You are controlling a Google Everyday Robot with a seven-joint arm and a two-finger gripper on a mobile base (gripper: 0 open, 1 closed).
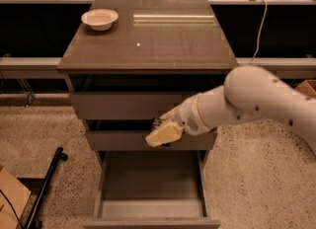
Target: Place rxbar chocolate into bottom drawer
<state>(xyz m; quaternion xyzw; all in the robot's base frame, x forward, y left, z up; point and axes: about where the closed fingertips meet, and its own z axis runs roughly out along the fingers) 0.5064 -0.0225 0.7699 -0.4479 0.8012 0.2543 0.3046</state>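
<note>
The bottom drawer (150,186) is pulled out wide at the foot of the grey-brown cabinet, and its inside shows bare. My gripper (164,133), cream-coloured at the end of the white arm (256,102), hangs in front of the middle drawer front (116,140), just above the back of the open bottom drawer. The rxbar chocolate does not show plainly; only a small dark bit shows by the gripper's upper edge, and I cannot tell what it is.
A cream-white bowl (99,19) sits at the back left of the cabinet top (163,40). A black pole (47,186) lies on the speckled floor at left, with a cardboard box (10,198) beside it. Another box (308,87) stands at far right.
</note>
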